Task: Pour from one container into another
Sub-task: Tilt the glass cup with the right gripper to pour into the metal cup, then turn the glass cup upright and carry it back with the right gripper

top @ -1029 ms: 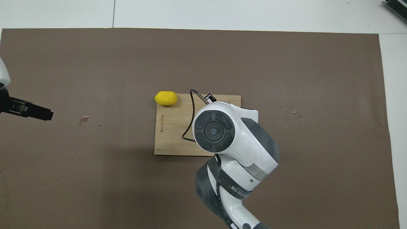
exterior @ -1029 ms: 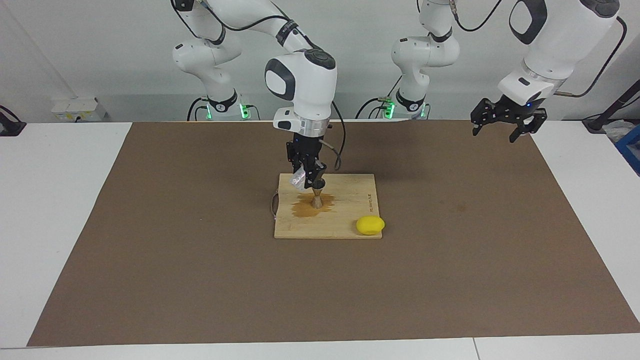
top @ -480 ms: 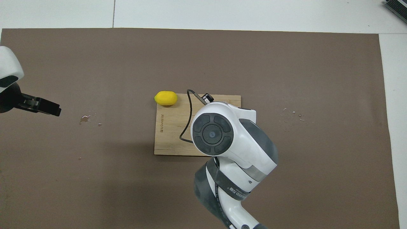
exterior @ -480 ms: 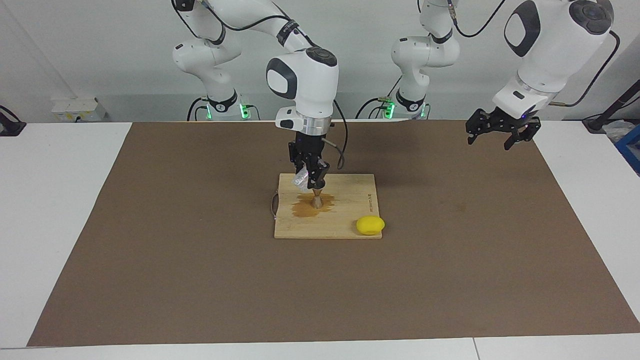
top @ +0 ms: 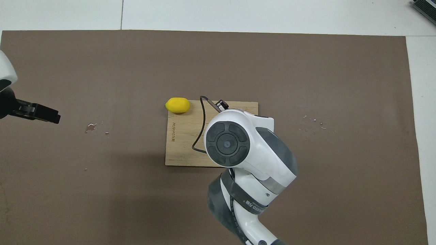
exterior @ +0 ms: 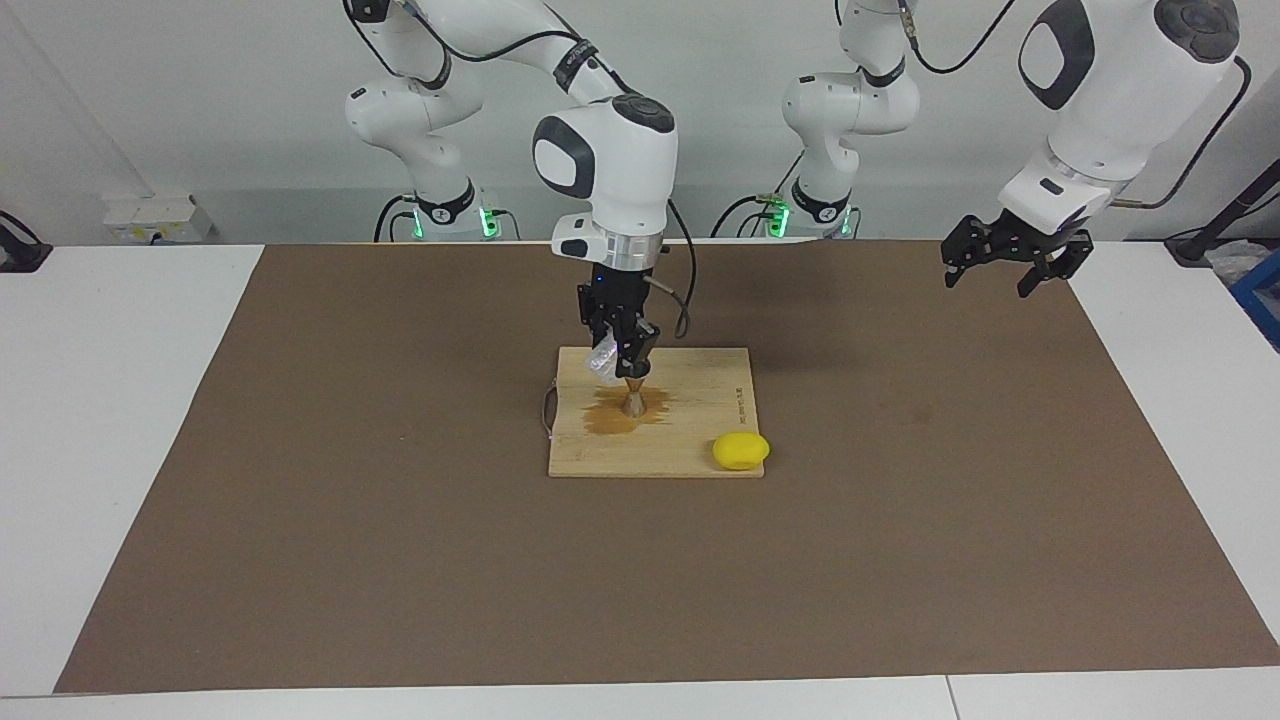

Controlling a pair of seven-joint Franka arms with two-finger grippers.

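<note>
Tipping its load, the right claw (exterior: 614, 352) hangs over the wooden board (exterior: 700, 420), clamped on the clear cup (exterior: 600, 358). The cup is tilted, its long axis slanting, mouth turned down toward the jigger (exterior: 634, 400), which stands upright on the board directly below the claw. That is the relation everything turns on: the jigger's open top sits just under and slightly to one side of the cup's lip, so the pour has to fall straight down into a narrow opening. A dark wet stain (exterior: 612, 418) spreads on the board around the jigger's foot, which suggests some liquid has missed or overflowed. In the overhead view the right arm's wrist covers cup and jigger alike.

A lemon (exterior: 741, 450) lies at the board's corner, well apart from the right claw and farther from the robots than the jigger.

The left claw (exterior: 1010, 255) waits in the air over the left arm's end of the tabletop (exterior: 400, 560), fingers spread and empty, well apart from the board. The right arm is plainly the one placed for the job.
</note>
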